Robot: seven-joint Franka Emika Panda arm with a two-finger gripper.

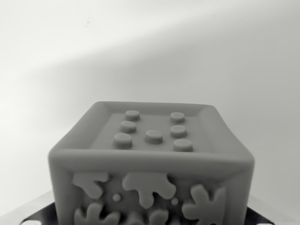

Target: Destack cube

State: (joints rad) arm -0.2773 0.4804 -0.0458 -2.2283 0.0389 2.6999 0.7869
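The cube (152, 164) looks like matt grey plastic, smooth and not shiny. Its top has small round bumps (153, 136), smooth like the rest. Its front has raised blobby shapes (147, 186) with soft edges. The wall (150, 47) in the upper frame looks plain, smooth and matt.

A bare test setup, likely a lab: a plain pale backdrop (150, 42) fills everything beyond the tool, and a moulded grey cube (152, 164) with raised studs is held between the tool's fingers.
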